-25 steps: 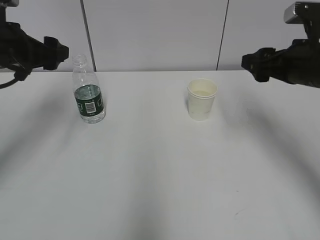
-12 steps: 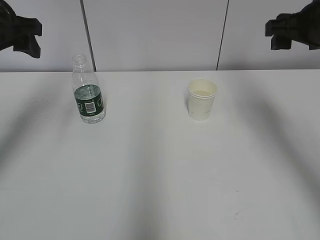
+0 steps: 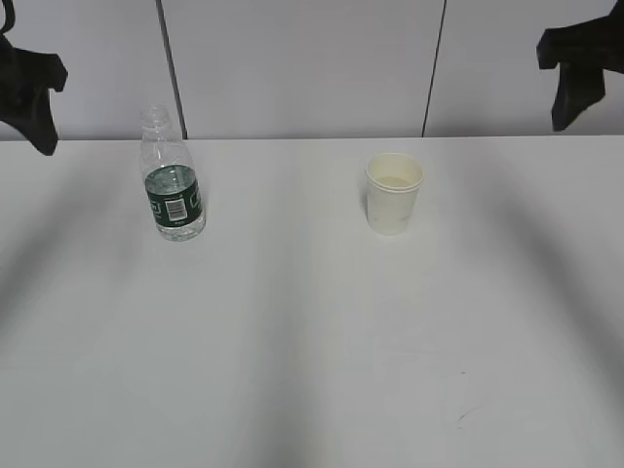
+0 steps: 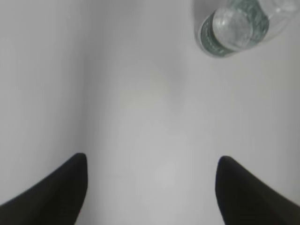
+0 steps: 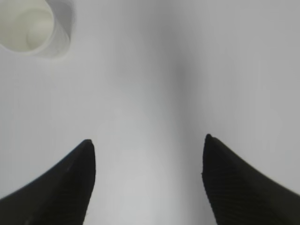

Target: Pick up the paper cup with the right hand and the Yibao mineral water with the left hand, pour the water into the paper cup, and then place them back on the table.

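Note:
The Yibao mineral water bottle stands upright at the left of the white table; it also shows from above in the left wrist view. The white paper cup stands upright right of centre, and shows at the top left of the right wrist view. My left gripper hangs high at the far left, pointing down, open and empty. My right gripper hangs high at the far right, pointing down, open and empty.
Grey wall panels with dark seams stand behind the table's back edge. Faint marks lie on the tabletop near the front right.
Both grippers have drawn back outward from the bottle and cup and tipped to point downward. The bottle and cup have not moved.

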Tool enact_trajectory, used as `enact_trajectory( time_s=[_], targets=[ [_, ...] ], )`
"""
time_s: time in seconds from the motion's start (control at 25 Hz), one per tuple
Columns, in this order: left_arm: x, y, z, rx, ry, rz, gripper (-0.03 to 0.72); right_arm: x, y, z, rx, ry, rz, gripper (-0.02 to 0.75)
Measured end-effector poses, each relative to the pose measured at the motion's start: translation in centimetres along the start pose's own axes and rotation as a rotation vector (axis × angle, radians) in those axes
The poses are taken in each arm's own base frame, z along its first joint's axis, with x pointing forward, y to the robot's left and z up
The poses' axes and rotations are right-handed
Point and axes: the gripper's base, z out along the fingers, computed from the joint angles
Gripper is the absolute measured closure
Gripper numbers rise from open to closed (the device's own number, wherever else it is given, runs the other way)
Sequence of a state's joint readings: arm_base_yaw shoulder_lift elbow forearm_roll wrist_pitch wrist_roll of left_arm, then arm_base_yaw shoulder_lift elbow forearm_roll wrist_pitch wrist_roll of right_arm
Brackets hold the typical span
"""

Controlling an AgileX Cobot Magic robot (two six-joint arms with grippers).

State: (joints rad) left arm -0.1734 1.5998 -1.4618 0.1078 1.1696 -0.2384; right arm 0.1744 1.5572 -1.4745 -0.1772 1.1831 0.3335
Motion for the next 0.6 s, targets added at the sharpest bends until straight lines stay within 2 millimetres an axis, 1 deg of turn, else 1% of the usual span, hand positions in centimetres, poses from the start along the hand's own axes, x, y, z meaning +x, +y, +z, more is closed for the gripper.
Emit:
enact_trajectory(
  time_s=[0.08, 0.16, 0.52, 0.6],
  targets=[
    [0.31, 0.03, 0.52, -0.013, 0.058, 0.015, 0.175, 0.08, 0.05, -0.11, -0.002, 0.030, -0.023, 0.185],
    [0.35, 0.00, 0.91, -0.018, 0.081, 0.025, 0.176, 0.13, 0.21, -0.12, -0.018, 0.042, -0.038, 0.185],
    [0.44, -0.36, 0.95, 0.022, 0.093, 0.055, 0.177, 0.35, 0.74, -0.16, -0.079, 0.063, -0.105, 0.186],
    [0.47, -0.38, 0.81, 0.027, 0.090, 0.054, 0.177, 0.66, 0.75, -0.12, -0.086, 0.072, -0.106, 0.186]
  ],
)
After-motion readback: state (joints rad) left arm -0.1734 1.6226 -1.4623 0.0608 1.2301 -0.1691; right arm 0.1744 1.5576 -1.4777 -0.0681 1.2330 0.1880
